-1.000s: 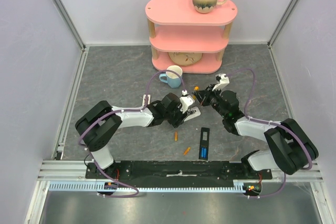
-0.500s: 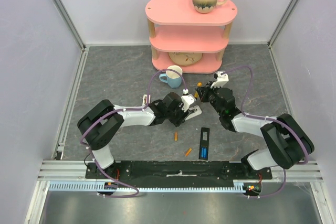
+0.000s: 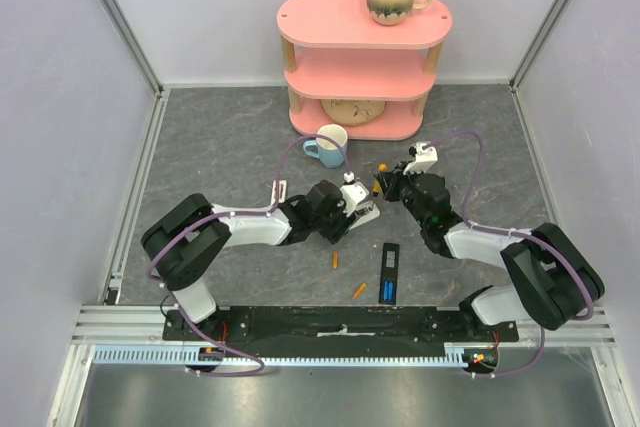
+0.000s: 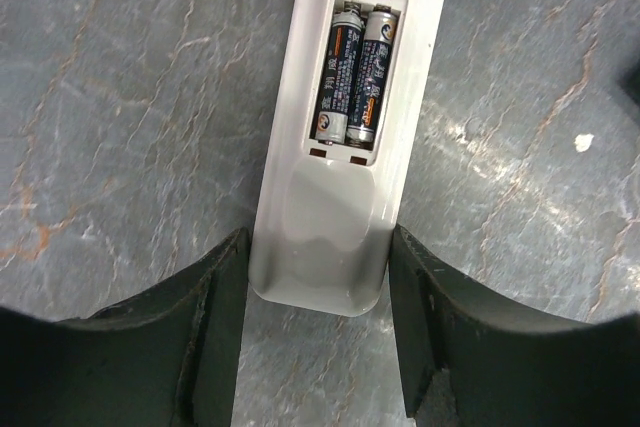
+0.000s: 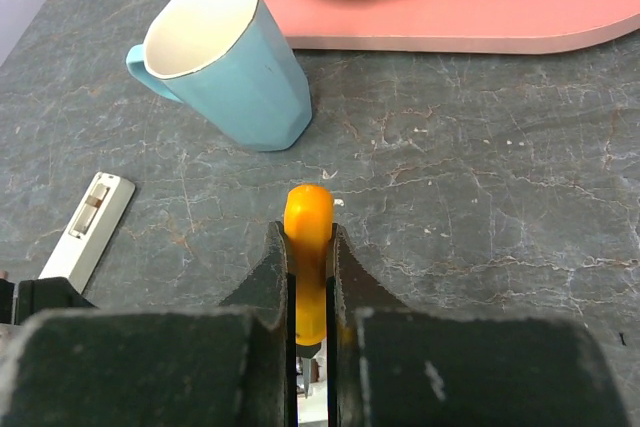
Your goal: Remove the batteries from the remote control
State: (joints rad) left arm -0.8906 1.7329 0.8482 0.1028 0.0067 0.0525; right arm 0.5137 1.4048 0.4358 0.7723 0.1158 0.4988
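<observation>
The left gripper (image 4: 318, 247) clamped the lower end of the white remote control (image 4: 340, 197), one finger against each side. Two batteries (image 4: 350, 77) sat side by side in its open compartment. The right gripper (image 5: 308, 237) was closed on the orange-handled screwdriver (image 5: 306, 209), near the blue mug (image 5: 235, 57).

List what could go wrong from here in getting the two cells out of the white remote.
1. The left fingers hold only the near end of the white remote; prying at the batteries farther up might pivot it.
2. The right fingers pinch the orange-handled tool, its tip hidden below them, so aiming may be imprecise.
3. The blue mug stands close ahead of that tool and could get bumped.
</observation>
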